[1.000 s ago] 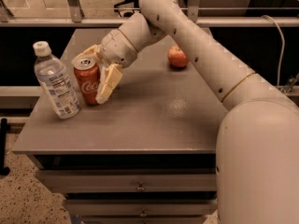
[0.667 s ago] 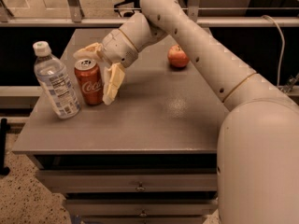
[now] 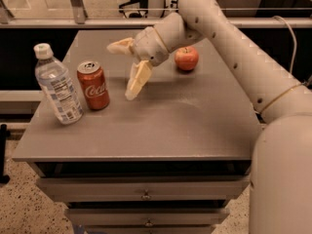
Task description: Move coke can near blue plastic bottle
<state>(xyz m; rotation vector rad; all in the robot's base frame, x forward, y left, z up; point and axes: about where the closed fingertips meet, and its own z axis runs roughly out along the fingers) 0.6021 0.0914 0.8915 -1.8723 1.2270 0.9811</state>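
Observation:
The red coke can (image 3: 93,85) stands upright on the grey table (image 3: 161,126), at the left. The blue plastic bottle (image 3: 57,86), clear with a white cap, stands just left of the can, almost touching it. My gripper (image 3: 123,71) is open and empty, to the right of the can and raised off it, with one finger (image 3: 137,80) pointing down and the other (image 3: 119,46) pointing left. A clear gap lies between the gripper and the can.
A red apple (image 3: 186,58) sits on the table behind my wrist, at the back right. The table's front edge has drawers (image 3: 146,194) below it. A railing (image 3: 78,4) runs behind the table.
My gripper has pulled back from the coke can to the right. The can stays standing next to the bottle.

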